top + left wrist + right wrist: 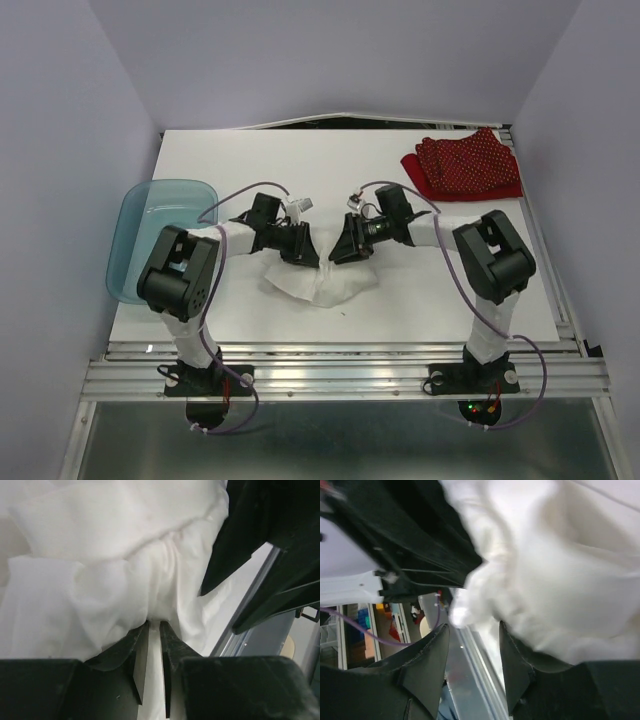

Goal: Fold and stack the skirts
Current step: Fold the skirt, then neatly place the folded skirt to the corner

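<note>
- The white wrinkled cloth skirt (322, 287) lies bunched on the flat white desk (400, 305), near the middle of its front half and directly under both wrists.
- Left tool (155, 625): I see its fingers (141, 660) drawn almost together, with only a thin slit between them. A gathered fold of that skirt is nipped at the tips.
- Right tool (473, 627): the jaws stand partly apart, and a metal rail (470, 665) at the desk edge shows through the gap. Cloth lies against one finger (517, 660), but I see none clamped between the two. The cloth in this view is blurred.
- From above, both sets of fingertips are hidden by the black tool bodies, so I cannot read contact with the cloth there.
- The skirt's full outline cannot be read: the arms cover its far part, and both wrist views cut it off.
- The red white-dotted cloth skirt (465, 165) lies in a compact heap at the far right corner of the desk, well apart from both tools. I cannot count its layers.
- The translucent teal plastic tub (150, 230) sits at the desk's left edge, partly covered by the left arm.
</note>
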Available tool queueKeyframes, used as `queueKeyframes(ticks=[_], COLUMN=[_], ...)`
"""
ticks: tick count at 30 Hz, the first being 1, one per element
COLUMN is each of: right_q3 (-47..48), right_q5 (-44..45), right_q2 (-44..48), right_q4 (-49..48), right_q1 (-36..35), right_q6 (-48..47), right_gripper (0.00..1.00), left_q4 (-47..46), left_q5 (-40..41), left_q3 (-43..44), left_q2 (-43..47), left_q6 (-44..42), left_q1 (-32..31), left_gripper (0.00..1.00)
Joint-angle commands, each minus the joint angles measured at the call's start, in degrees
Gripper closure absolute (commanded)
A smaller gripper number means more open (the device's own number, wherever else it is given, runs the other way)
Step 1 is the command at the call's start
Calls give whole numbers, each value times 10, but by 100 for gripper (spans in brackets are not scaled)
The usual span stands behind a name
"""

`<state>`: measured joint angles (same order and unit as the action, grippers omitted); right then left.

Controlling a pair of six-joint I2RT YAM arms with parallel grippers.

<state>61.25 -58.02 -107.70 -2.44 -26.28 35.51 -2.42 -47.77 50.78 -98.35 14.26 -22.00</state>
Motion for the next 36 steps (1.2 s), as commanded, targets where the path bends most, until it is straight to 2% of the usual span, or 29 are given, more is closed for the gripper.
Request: queueKeyframes(ticks=[1, 4, 8, 12, 15, 17, 21, 22, 23, 24, 25, 27, 28, 33, 35, 36], right_q3=[-7, 3, 39, 69, 77, 68, 35, 23, 11, -19, -48, -77, -89, -128, -147, -152], right_q5=[33, 53, 69, 56, 47, 58, 94, 99, 107, 112, 120, 134, 141, 159, 157, 157], right_q2=[-82, -127, -137, -82, -13, 29, 128, 141, 152, 174, 192, 199, 214, 225, 220, 219], right_q4=[44, 47, 79, 122, 134, 137, 162, 164, 168, 169, 170, 169, 169, 157, 138, 132], right_q1=[15, 40, 54, 54, 54, 54, 68, 83, 93, 104, 126, 149, 159, 188, 188, 188], right_q6=[-39, -73, -108, -110, -91, -85, -69, -65, -61, -48, -37, -26, -23, 8, 24, 28], right_gripper=[51, 53, 55, 52, 48, 40, 28, 25, 18, 18, 10, 5, 2, 0, 0, 0], left_q4=[0, 7, 21, 64, 93, 111, 150, 152, 156, 160, 170, 177, 177, 144, 134, 131], left_q5=[8, 33, 38, 37, 92, 126, 248, 300, 324, 343, 385, 420, 457, 568, 584, 589], left_q3=[53, 73, 93, 118, 117, 121, 128, 128, 128, 123, 121, 119, 116, 78, 67, 65], left_q2=[-68, -106, -116, -63, 35, 74, 152, 160, 164, 169, 169, 163, 156, 122, 102, 91], left_q6=[1, -7, -25, -80, -123, -159, -256, -273, -308, -325, -361, -393, -403, -482, -499, -505], left_q1=[11, 22, 27, 20, 0, -15, -100, -117, -133, -150, -186, -222, -260, -370, -399, -402], left_gripper=[75, 77, 76, 64, 47, 43, 39, 38, 37, 36, 34, 34, 31, 30, 29, 23])
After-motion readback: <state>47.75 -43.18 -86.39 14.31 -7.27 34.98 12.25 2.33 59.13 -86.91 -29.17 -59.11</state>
